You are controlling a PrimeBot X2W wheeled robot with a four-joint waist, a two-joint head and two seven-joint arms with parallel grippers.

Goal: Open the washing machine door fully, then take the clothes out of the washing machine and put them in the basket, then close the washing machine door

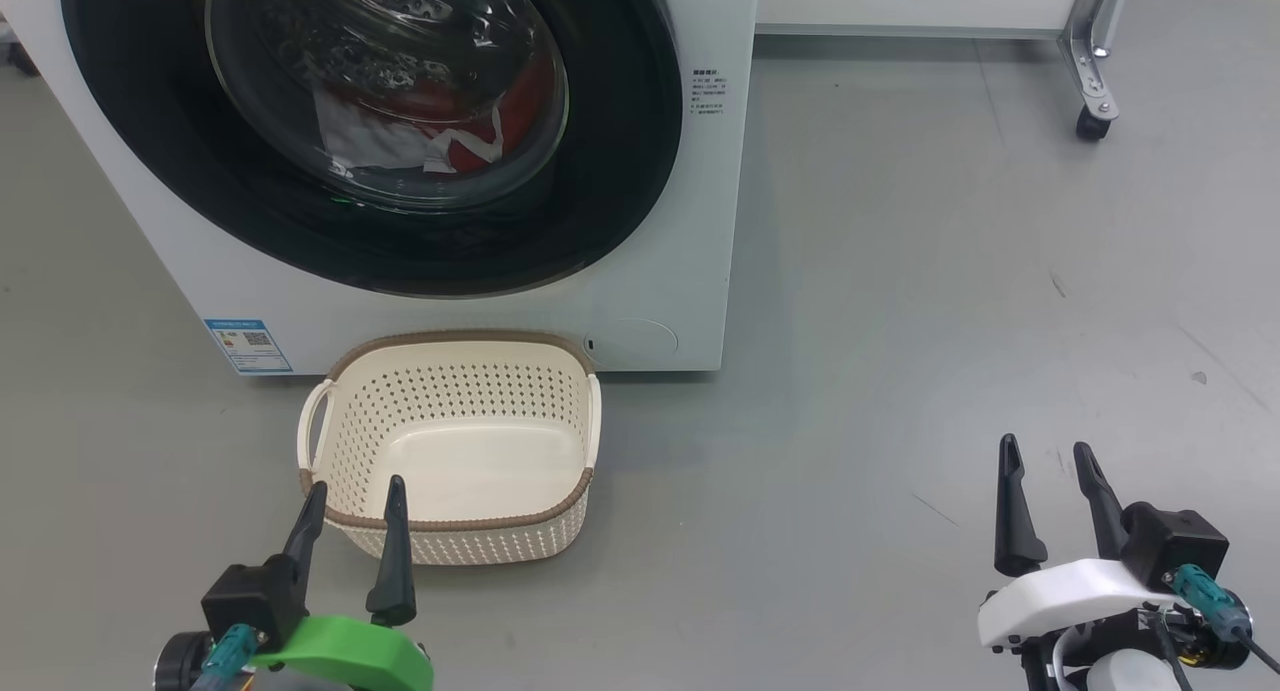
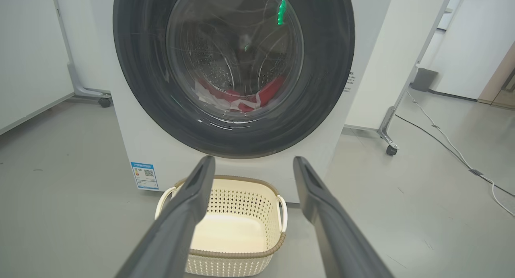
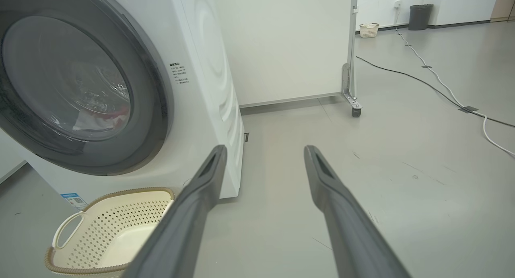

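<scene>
Head view: clothes [image 1: 465, 153] behind shut washing machine door [image 1: 622, 171].

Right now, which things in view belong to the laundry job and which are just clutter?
Job:
- big white front-loading washing machine
- its round black-rimmed glass door, shut
- red-and-white clothes inside the drum
- cream perforated plastic basket, empty

Lying about:
- metal castor leg of a white panel
- pale cable across the floor
- dark bin and small pale basket far off

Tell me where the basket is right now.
In the head view the basket sits on the floor at lower left, directly in front of the washing machine, just beyond the left gripper.
</scene>
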